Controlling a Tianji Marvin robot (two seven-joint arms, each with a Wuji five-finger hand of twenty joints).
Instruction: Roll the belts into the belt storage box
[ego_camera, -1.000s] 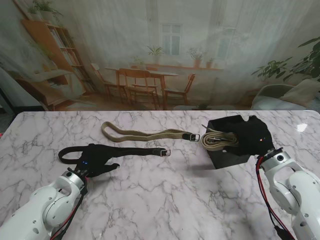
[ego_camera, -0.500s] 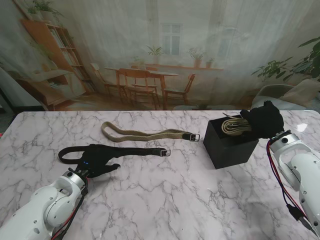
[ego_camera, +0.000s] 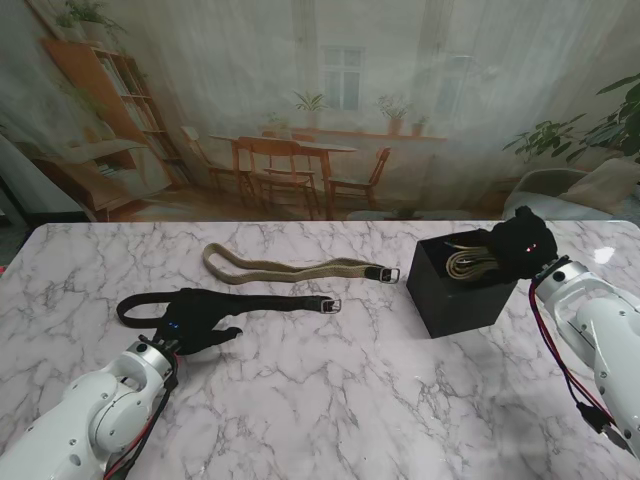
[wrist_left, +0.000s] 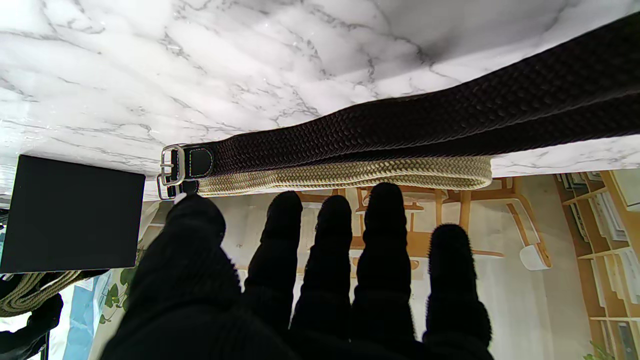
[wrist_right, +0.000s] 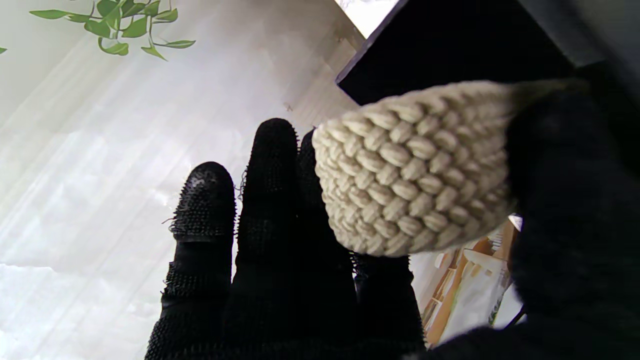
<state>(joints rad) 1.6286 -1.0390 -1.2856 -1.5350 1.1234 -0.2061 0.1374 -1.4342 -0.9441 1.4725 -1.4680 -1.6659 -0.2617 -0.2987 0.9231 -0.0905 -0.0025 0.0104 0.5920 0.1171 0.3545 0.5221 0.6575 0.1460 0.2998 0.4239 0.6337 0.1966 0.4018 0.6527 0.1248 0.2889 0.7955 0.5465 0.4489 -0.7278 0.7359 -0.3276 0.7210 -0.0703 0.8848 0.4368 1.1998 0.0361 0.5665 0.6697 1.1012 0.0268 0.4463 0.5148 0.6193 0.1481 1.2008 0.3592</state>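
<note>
The stand view looks down from above the shoulders across the whole bench (ego_camera: 300, 400). The left wrist view looks along the left hand (wrist_left: 310, 280), close over the dark belt (wrist_left: 425, 120) just past its fingertips. The right wrist view sits very close behind the right hand (wrist_right: 280, 260), against the rolled belt (wrist_right: 415, 170). All three views show the black box (ego_camera: 462, 290).

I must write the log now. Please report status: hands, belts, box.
Right hand shut on rolled beige belt at box opening. Left hand open on black belt. Second beige belt flat, unrolled.
</note>
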